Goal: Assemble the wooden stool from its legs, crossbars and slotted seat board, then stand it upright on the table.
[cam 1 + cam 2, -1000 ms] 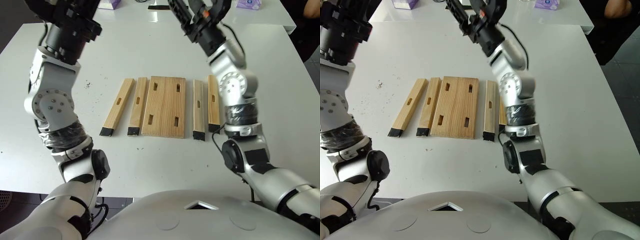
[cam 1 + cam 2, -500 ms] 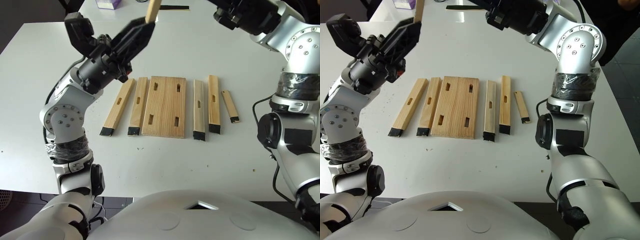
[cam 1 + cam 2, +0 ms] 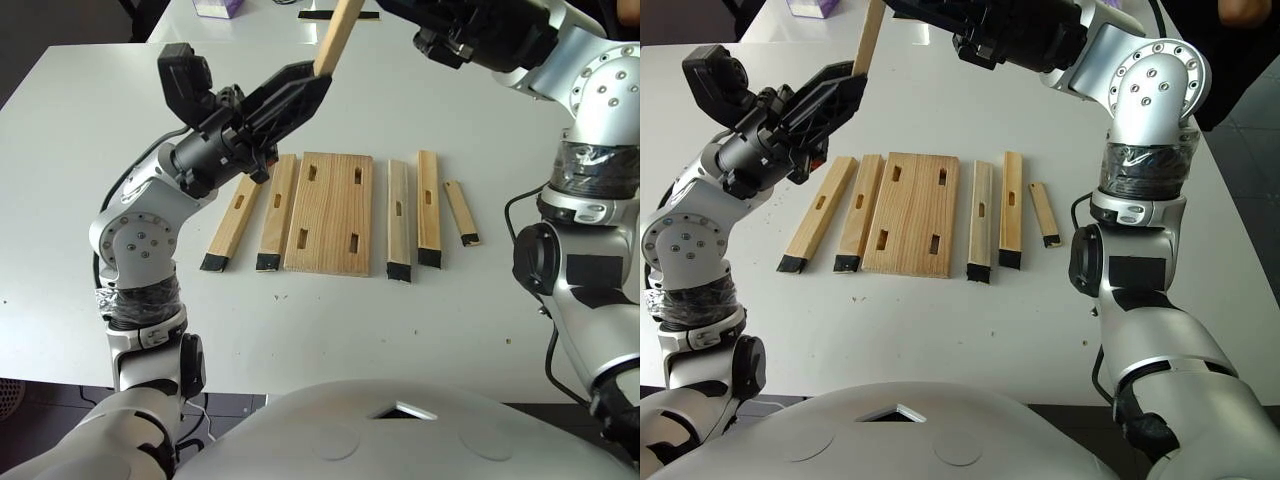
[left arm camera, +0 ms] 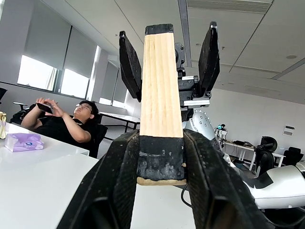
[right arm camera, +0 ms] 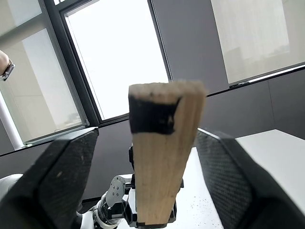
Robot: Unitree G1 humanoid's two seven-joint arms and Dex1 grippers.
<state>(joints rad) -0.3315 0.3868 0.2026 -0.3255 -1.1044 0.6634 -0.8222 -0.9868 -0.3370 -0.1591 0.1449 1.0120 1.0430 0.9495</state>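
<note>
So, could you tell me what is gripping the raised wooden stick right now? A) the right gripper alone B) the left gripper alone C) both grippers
B: the left gripper is clamped on one end of the stick, while the right gripper stands open around the other end with gaps on both sides.

I see matt, grainy wood on the crossbar (image 4: 162,86) and seat board (image 3: 328,213), a smooth white table (image 3: 90,150), and textured black fingers (image 5: 225,188).

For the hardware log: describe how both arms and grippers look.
Left arm and right arm: silver-grey rounded shells, bolt-ringed joint discs, black tape-wrapped segments. Left gripper and right gripper: black, two flat textured fingers. Black cable beside the right arm.
</note>
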